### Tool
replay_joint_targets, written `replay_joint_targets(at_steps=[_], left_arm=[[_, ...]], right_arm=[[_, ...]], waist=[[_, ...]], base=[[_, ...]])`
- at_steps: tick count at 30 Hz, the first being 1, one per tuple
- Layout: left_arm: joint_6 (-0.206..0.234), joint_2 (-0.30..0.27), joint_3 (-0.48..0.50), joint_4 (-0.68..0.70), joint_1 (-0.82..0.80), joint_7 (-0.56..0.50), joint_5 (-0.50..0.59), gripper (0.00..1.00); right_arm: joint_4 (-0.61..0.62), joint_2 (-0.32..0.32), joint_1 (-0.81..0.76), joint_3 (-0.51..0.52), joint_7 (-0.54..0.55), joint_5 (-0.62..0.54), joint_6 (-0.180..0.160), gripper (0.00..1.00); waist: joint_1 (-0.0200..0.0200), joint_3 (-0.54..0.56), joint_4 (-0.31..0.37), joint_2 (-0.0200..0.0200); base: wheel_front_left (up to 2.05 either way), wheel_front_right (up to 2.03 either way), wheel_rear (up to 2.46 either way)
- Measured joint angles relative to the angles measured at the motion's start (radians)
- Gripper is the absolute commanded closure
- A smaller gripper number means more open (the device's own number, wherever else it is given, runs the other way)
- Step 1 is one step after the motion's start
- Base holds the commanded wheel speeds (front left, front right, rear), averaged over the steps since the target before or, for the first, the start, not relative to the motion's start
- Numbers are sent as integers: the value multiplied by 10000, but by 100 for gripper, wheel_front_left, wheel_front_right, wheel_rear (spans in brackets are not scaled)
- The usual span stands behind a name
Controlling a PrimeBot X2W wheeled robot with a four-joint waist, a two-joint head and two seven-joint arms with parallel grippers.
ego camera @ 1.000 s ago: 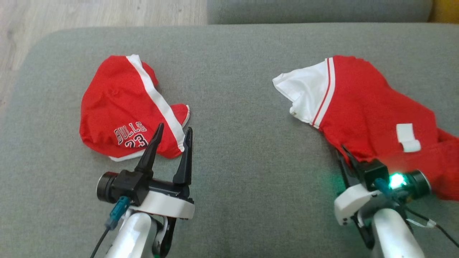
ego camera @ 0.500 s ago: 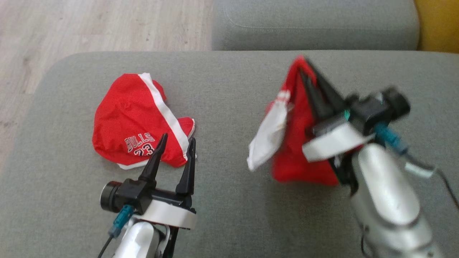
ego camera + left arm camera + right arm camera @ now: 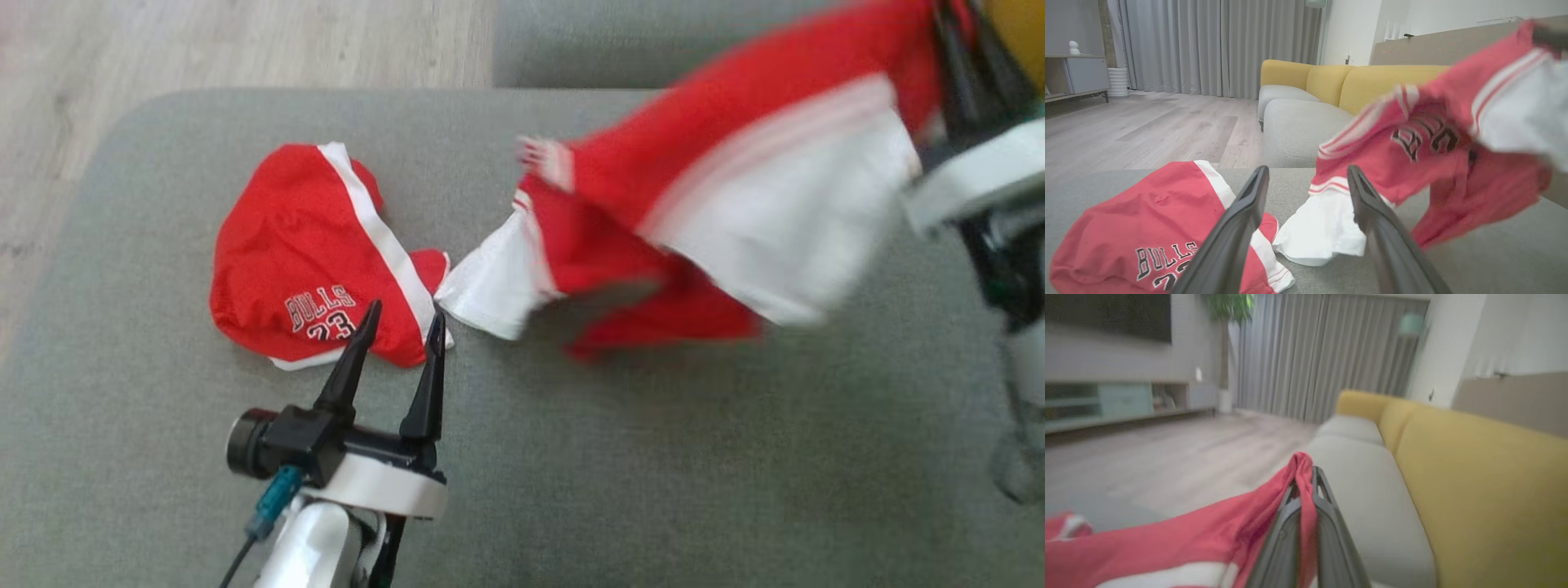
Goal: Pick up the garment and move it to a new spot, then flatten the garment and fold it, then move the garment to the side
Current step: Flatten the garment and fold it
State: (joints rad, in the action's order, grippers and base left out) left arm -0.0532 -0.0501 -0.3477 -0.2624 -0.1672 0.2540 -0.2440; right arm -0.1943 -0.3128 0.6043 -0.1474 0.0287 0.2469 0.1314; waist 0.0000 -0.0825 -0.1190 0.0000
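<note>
A red and white jersey (image 3: 735, 188) hangs stretched in the air over the grey cushion (image 3: 571, 457), blurred by motion. My right gripper (image 3: 959, 49) is shut on a red fold of it at the upper right; the right wrist view shows the fabric (image 3: 1208, 539) pinched between the gripper's (image 3: 1304, 473) closed tips. One white sleeve (image 3: 490, 286) trails low by the cushion, whether touching it I cannot tell. My left gripper (image 3: 404, 314) stands open and empty just before red Bulls shorts (image 3: 302, 253). The left wrist view shows that gripper (image 3: 1307, 171), the jersey (image 3: 1433, 134) and the shorts (image 3: 1147, 220).
The shorts lie crumpled on the cushion's left half. Behind the cushion is a second grey seat (image 3: 653, 41), with a yellow sofa back (image 3: 1474, 477) to the right. Wood floor (image 3: 245, 41) lies beyond the left edge.
My right gripper has lifted the jersey off the cushion and swung it up and to the right, so it now hangs stretched out. The left gripper has stayed in place. The head camera has shifted.
</note>
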Motion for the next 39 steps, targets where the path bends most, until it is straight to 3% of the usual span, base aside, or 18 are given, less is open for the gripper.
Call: replay_joint_targets(at_steps=[2, 3, 4, 5, 7, 10, 17, 21, 27, 31, 34, 39], left_arm=[[-6, -4, 13, 8, -128, 0, 86, 0], [-12, -6, 25, 4, -219, 0, 90, 0], [-15, -6, 23, -2, -341, 0, 94, 0], [-71, -4, 25, 4, -470, 0, 132, 0], [-86, -2, 19, 2, -709, 0, 182, 0], [-88, 8, 12, 10, -886, 0, 182, 0], [-84, 10, 31, -27, -897, 0, 180, 0], [-84, 10, 92, -25, -882, 0, 176, 0], [-73, 13, 88, 19, -604, 0, 107, 0], [33, 12, 12, 46, -358, 0, -44, 0], [96, 12, -61, 63, -271, 0, -46, 0], [105, 12, -71, 79, -239, 0, -98, 0]], right_arm=[[-986, -709, -210, -48, 642, -86, 0, 100], [-1524, -932, -287, -29, 704, -203, 0, 85], [-2201, -1137, -296, 6, 788, -422, 0, 5], [-2838, -1294, -284, 111, 895, -734, 0, 0], [-3852, -1521, -176, 408, 938, -1540, 0, 0], [-4548, -1294, 314, 1258, 407, -2090, 0, 0], [-4249, 113, 905, 2042, -1377, -2604, 0, 0], [-3055, 1189, -14, 2305, -2176, -2543, 0, 0], [-1360, 2387, -1929, 2506, -2401, -2357, 0, 0], [-738, 2556, -3676, 2447, -2389, -2332, 0, 0], [-704, 2573, -4799, 2190, -2382, -1413, 0, 0], [-901, 2648, -5488, 1981, -2403, -1034, 0, 0]], waist=[[0, -223, 11, 0], [1, -347, 22, 0], [2, -478, 33, 0], [2, -600, 41, 0], [2, -837, 55, 0], [2, -1116, 89, 0], [2, -1126, 384, 0], [0, -816, 668, 0], [0, -349, 986, 0], [-1, -55, 1120, 0], [-1, 83, 1170, 0], [-1, 139, 1201, 0]], base=[[0, 0, 0], [0, 0, 0], [0, 0, 0], [0, 0, 0], [0, 0, 0], [0, 0, 0], [0, 0, 0], [0, 0, 0], [0, 0, 0], [0, 0, 0], [0, 0, 0], [0, 0, 0]])
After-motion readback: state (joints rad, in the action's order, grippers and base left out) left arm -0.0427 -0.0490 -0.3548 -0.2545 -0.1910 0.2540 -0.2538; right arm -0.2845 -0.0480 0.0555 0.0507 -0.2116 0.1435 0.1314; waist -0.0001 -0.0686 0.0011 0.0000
